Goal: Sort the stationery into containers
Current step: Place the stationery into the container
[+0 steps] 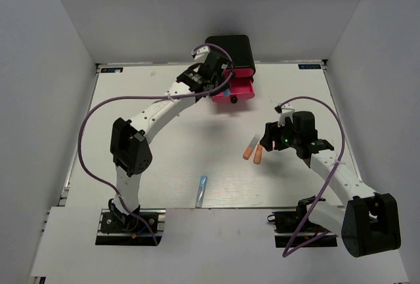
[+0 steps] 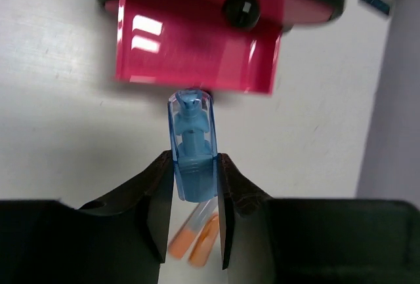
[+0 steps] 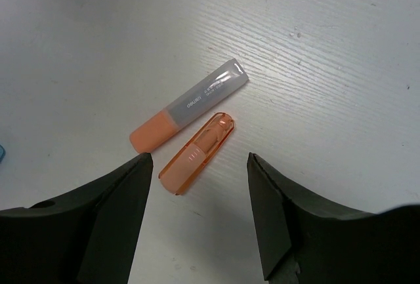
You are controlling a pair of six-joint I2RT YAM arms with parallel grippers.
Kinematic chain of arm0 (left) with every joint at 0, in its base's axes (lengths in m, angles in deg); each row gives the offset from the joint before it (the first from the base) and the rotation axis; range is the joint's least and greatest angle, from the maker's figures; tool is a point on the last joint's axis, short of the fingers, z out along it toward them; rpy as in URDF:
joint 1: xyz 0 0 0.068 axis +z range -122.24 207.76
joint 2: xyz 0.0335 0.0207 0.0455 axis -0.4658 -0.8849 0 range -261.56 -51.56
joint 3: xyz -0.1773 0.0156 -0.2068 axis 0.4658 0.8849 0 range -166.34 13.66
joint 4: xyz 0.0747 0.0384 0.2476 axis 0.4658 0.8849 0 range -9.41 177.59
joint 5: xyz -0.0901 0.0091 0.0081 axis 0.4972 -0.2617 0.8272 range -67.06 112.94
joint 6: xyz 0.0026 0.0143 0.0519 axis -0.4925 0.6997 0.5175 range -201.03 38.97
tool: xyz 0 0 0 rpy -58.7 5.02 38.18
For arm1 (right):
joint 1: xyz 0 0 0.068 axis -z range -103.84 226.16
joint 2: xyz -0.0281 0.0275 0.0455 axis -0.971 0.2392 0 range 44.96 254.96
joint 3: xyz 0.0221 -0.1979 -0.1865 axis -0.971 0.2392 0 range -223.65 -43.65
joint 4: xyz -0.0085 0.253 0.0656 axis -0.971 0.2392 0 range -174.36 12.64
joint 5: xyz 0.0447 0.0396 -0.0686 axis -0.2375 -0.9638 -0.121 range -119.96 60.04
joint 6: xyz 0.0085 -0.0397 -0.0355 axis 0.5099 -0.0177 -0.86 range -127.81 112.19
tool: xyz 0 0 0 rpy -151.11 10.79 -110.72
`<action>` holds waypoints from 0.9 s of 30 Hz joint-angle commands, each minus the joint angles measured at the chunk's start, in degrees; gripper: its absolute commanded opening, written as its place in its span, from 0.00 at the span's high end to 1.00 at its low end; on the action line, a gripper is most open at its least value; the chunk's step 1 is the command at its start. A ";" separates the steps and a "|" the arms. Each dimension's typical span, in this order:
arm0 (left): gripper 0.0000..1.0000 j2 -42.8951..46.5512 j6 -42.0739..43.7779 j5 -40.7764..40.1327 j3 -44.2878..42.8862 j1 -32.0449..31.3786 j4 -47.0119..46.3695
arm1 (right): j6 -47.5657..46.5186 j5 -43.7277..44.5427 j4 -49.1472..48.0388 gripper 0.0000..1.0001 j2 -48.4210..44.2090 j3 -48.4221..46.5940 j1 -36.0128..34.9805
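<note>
My left gripper (image 2: 195,166) is shut on a short blue cap (image 2: 191,146), which points toward the pulled-out pink drawer (image 2: 197,41) with its round black knob (image 2: 241,10). In the top view that gripper (image 1: 223,84) hangs at the left side of the open drawer (image 1: 237,89) of the black cabinet (image 1: 236,48). A stubby orange marker and an orange cap lie side by side on the table. My right gripper (image 3: 198,157) stands open just above them: the grey-bodied one (image 3: 187,112) and the clear orange one (image 3: 197,153). A light blue pen (image 1: 201,190) lies near the front edge.
The white table (image 1: 164,146) is boxed in by grey walls on the left, right and back. The cabinet stands at the table's far edge. Purple cables loop from both arms.
</note>
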 commanded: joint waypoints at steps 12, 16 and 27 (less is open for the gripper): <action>0.84 -9.00 -9.11 -2.85 -9.36 5.08 -12.02 | 0.13 -0.27 -3.65 0.34 -2.45 2.64 0.27; 0.84 -9.00 -10.24 -3.65 -6.73 5.08 -15.36 | 0.22 -0.36 -4.01 0.34 -2.80 3.26 0.36; 0.82 -11.99 -11.48 -6.29 -6.81 5.08 -15.63 | 0.04 -1.59 -4.36 0.34 -2.54 3.52 -0.16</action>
